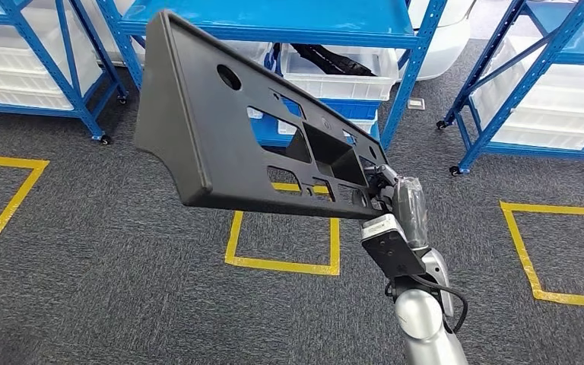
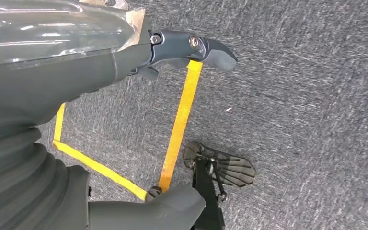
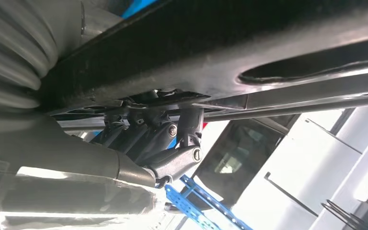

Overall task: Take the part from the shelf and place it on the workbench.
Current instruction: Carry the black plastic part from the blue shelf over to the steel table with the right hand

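A large black plastic part (image 1: 220,129), a long panel with several cut-outs and a round hole, hangs in the air over the grey carpet. My right hand (image 1: 384,186) grips it at its near right end, with the arm rising from the bottom right. In the right wrist view the dark fingers (image 3: 167,148) press up against the underside of the part (image 3: 211,52). My left hand (image 2: 124,62) hangs above the floor; one finger is stretched out, the thumb stands apart, and nothing is in it.
Blue metal shelves on wheels stand behind the part (image 1: 274,19), at the left (image 1: 38,68) and at the right (image 1: 532,91), all loaded with white bins (image 1: 334,76). Yellow tape squares (image 1: 281,262) mark the carpet below the part and on both sides.
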### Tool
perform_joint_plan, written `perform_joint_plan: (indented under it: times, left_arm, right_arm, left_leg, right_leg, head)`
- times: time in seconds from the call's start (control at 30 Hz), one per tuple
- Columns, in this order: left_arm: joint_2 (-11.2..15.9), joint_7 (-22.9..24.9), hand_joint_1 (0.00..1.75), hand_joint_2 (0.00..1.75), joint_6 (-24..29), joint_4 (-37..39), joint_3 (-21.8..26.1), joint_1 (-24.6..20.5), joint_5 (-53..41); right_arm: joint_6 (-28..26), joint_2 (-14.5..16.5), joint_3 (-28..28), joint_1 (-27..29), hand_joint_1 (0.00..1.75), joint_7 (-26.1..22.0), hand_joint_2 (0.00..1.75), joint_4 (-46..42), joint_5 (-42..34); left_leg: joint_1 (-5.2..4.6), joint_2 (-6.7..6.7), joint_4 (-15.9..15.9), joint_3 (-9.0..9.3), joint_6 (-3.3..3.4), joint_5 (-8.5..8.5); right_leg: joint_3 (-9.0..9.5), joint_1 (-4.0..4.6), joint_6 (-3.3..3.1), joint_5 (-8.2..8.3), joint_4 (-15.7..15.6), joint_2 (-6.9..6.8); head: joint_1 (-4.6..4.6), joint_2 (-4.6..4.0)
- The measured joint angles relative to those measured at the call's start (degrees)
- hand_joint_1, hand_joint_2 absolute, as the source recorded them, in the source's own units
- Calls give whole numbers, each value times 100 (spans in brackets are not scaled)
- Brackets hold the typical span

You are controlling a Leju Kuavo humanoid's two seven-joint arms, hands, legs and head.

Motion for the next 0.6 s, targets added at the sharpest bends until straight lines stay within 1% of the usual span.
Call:
perform_joint_plan:
  times: [0.03,0.07,0.1,0.13,0.17,0.2,0.23,0.27,0.3,0.33,0.37,0.4,0.43,0.47,0.5,0.53,0.57,0.6]
  left_arm:
    - [-3,0,0,175,0,-1,3,-1,-3]
    - [-3,0,0,175,0,-2,4,-1,-5]
    - [-1,0,0,175,1,-4,5,-1,-5]
    - [1,0,0,175,1,-5,6,1,-6]
    - [2,0,0,175,1,-7,7,6,-7]
    - [1,0,0,175,1,-6,8,15,-9]
    - [-1,0,0,175,1,-5,8,27,-10]
    - [-2,0,0,175,1,-5,8,38,-11]
    - [-2,0,0,175,2,-4,9,46,-11]
    - [-2,0,0,175,2,-4,9,48,-11]
    - [-1,0,0,175,1,-4,10,49,-11]
    - [-1,0,0,175,1,-4,11,50,-11]
    - [-1,0,0,175,0,-4,13,53,-11]
    - [-1,0,0,175,1,-4,17,55,-11]
    - [-1,-1,0,175,2,-5,23,57,-11]
    - [-1,-2,0,175,4,-6,32,56,-10]
    - [1,-6,0,175,7,-9,44,51,-8]
    - [1,-13,0,175,9,-13,56,45,-5]
  right_arm:
    - [-2,-5,-2,11,175,-7,175,1,-1]
    - [-4,-8,-1,19,175,-13,175,3,0]
    - [-11,-11,-3,25,175,-19,175,5,0]
    - [-17,-14,-6,35,175,-23,175,8,-1]
    - [-24,-14,-9,45,175,-26,175,11,-1]
    - [-30,-15,-14,49,175,-28,175,13,-2]
    - [-31,-12,-16,52,175,-28,175,14,-2]
    - [-33,-9,-18,53,175,-28,175,14,-2]
    - [-36,-7,-21,56,175,-29,175,15,-1]
    - [-40,-5,-26,66,175,-29,175,15,-1]
    - [-47,-5,-30,82,175,-31,175,16,-2]
    - [-55,-5,-34,101,175,-32,175,16,-3]
    - [-63,-5,-38,122,175,-35,175,16,-6]
    - [-72,-5,-39,137,175,-40,175,16,-10]
    - [-79,-5,-40,146,175,-47,175,16,-16]
    - [-84,-5,-42,148,175,-57,175,16,-25]
    - [-87,-5,-42,145,175,-65,175,16,-34]
    - [-91,-5,-43,140,175,-73,175,17,-45]
  left_leg:
    - [18,-35,10,-19,-41,23]
    - [23,-76,21,-36,-88,43]
    - [20,-109,26,-48,-138,62]
    - [16,-137,20,-52,-185,79]
    - [15,-164,1,-51,-230,100]
    - [32,-177,-21,-51,-269,128]
    - [52,-151,-4,-66,-291,114]
    - [65,-87,103,-115,-302,19]
    - [69,-8,335,-207,-300,-164]
    - [61,75,681,-334,-290,-417]
    - [49,121,1088,-475,-284,-672]
    - [38,138,1445,-586,-276,-858]
    - [27,148,1639,-609,-259,-940]
    - [16,159,1638,-536,-232,-926]
    - [-3,189,1411,-350,-189,-825]
    - [-32,262,1040,-94,-130,-697]
    - [-73,371,692,130,-73,-617]
    - [-115,454,419,291,-27,-564]
  right_leg:
    - [234,-42,66,150,-433,39]
    - [409,-50,94,276,-788,90]
    - [513,-51,70,358,-1011,131]
    - [538,-32,11,395,-1088,152]
    - [513,4,-68,419,-1069,143]
    - [504,6,-146,442,-1058,111]
    - [504,8,-206,470,-1059,79]
    - [500,9,-259,502,-1062,46]
    - [488,13,-310,536,-1064,11]
    - [472,30,-348,562,-1063,-26]
    - [446,57,-377,582,-1061,-66]
    - [421,83,-397,595,-1058,-112]
    - [405,109,-406,601,-1057,-164]
    - [398,134,-410,603,-1057,-215]
    - [401,154,-409,602,-1057,-263]
    - [412,170,-409,600,-1057,-307]
    - [419,199,-401,594,-1055,-347]
    - [423,218,-390,587,-1054,-383]
  head:
    - [3,0]
    - [10,0]
    - [10,0]
    - [10,0]
    - [6,0]
    - [-2,0]
    - [-5,0]
    - [-14,0]
    - [-20,0]
    - [-29,0]
    - [-36,0]
    - [-36,0]
    - [-38,0]
    - [-38,0]
    - [-38,0]
    - [-39,0]
    - [-36,0]
    - [-33,0]
